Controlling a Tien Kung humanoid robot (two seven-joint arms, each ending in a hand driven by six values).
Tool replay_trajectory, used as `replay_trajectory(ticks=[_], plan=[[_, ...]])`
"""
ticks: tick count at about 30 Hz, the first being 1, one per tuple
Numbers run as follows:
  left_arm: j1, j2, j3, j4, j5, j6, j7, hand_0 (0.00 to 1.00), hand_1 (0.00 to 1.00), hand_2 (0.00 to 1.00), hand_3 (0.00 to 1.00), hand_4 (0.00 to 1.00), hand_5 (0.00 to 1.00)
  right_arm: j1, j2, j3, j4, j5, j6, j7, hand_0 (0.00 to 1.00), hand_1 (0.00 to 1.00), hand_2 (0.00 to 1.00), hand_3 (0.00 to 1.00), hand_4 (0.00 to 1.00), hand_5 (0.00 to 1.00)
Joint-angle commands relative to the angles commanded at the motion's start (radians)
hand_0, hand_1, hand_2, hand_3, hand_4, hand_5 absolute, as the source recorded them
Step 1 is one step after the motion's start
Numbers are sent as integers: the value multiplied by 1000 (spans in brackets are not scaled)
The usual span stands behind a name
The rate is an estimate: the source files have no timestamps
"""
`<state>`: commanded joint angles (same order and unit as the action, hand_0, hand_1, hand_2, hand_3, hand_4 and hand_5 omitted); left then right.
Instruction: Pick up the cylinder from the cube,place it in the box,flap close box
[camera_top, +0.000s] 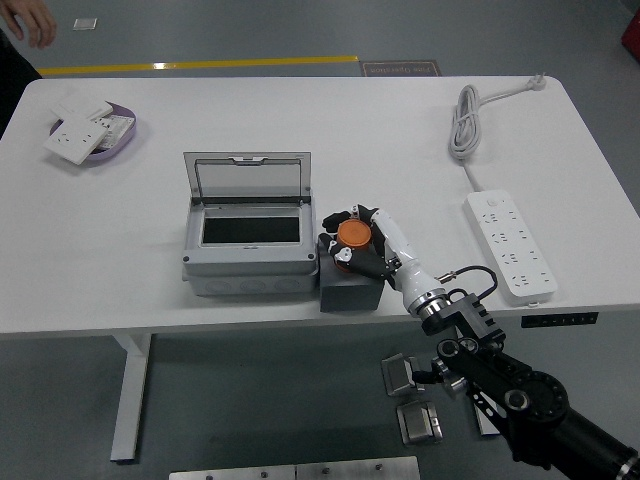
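Note:
An orange cylinder (352, 234) stands on a dark grey cube (350, 287) near the table's front edge. My right hand (358, 242) reaches in from the lower right and its fingers are curled around the cylinder, above the cube. A grey box (247, 250) sits just left of the cube with its clear flap lid (250, 178) raised and its dark inside showing. My left arm is out of view.
A purple dish (118, 150) with white socket plates sits at the far left. A white power strip (511, 245) and its coiled cable (466, 122) lie at the right. A person's hand (30, 22) shows at the top left corner.

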<state>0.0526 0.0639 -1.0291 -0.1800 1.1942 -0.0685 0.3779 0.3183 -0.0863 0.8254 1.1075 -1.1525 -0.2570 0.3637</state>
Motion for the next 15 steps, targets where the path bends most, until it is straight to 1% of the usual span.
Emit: replay_trajectory(ticks=[3, 4, 9, 10, 15], plan=[[0, 0, -1, 0, 0, 1, -1, 588, 632, 547, 552, 621, 287, 0, 0, -1, -1, 2, -2, 0, 657, 589, 520, 497, 553, 6], [0, 0, -1, 0, -1, 2, -2, 587, 632, 548, 553, 618, 286, 1, 1, -1, -1, 3, -3, 0, 581, 560, 492, 457, 392, 2], [0, 0, -2, 0, -4, 5, -7, 587, 632, 548, 553, 618, 286, 1, 3, -3, -4, 8, -7, 1, 581, 560, 492, 457, 392, 2], [-1, 0, -2, 0, -4, 6, -8, 587, 632, 548, 552, 617, 288, 2, 4, -4, -4, 8, -8, 0, 537, 538, 479, 436, 246, 2], [-2, 0, -5, 0, -4, 8, -11, 587, 632, 548, 552, 617, 288, 6, 6, -5, -5, 8, -14, -2, 537, 538, 479, 436, 246, 2]])
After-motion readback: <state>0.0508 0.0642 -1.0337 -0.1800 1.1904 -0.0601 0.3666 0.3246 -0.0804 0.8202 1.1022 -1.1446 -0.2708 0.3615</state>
